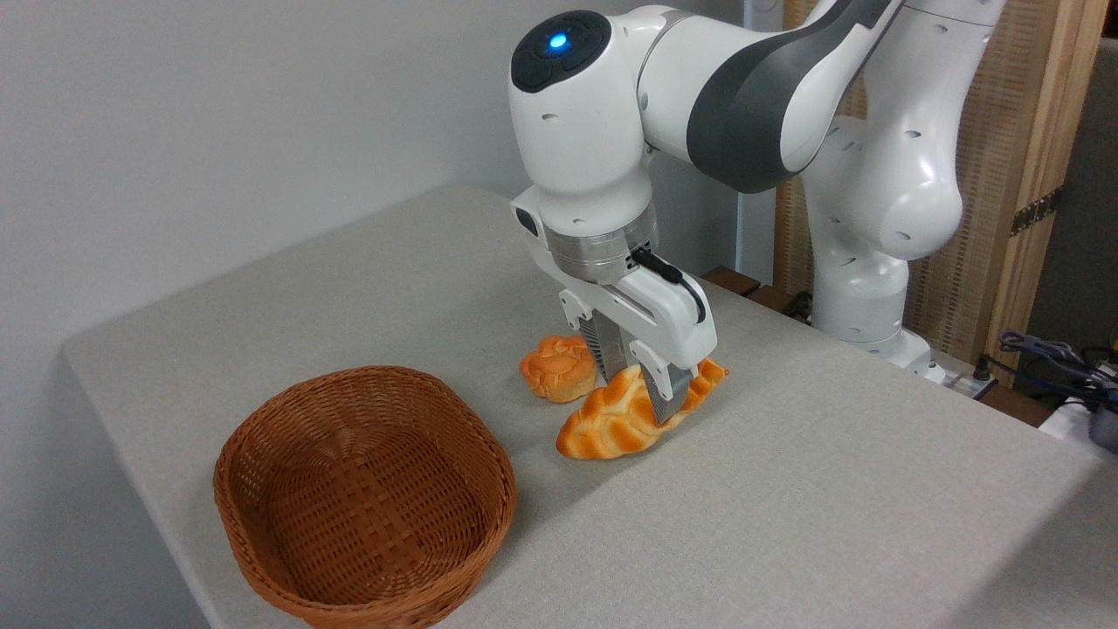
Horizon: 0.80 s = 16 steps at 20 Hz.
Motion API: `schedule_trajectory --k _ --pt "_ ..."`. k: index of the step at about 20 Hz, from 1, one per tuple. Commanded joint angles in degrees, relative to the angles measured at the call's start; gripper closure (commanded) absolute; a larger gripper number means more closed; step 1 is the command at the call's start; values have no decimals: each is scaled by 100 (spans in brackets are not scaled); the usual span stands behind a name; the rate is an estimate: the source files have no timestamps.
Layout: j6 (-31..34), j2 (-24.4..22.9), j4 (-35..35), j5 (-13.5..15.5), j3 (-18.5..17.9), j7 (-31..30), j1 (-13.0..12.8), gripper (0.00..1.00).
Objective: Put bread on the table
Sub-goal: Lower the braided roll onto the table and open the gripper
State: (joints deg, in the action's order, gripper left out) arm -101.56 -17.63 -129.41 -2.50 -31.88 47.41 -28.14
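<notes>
Arm (pixel 751 96): glossy white shells, dark grey band across elbow joint, small oval recesses dotting casings. Black cap with glowing blue light on wrist top, high above fingers. Silver metal ring flange under wrist. Gripper (pixel 636 374): white boxy body, black cable looped along its side just above fingers (pixel 661 390), which are grey and ribbed.

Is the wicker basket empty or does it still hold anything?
Empty. The basket shows only bare woven floor; the bread sits outside it on the table, between the gripper fingers, beside the small bun.
</notes>
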Motion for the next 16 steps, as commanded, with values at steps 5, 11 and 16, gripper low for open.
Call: schedule_trajectory --k 5,11,16 --pt "93 -127 -23 -119 -82 41 -104 0" --pt "93 -127 -23 -119 -82 41 -104 0" --pt "93 -136 21 -110 -82 14 -104 0"
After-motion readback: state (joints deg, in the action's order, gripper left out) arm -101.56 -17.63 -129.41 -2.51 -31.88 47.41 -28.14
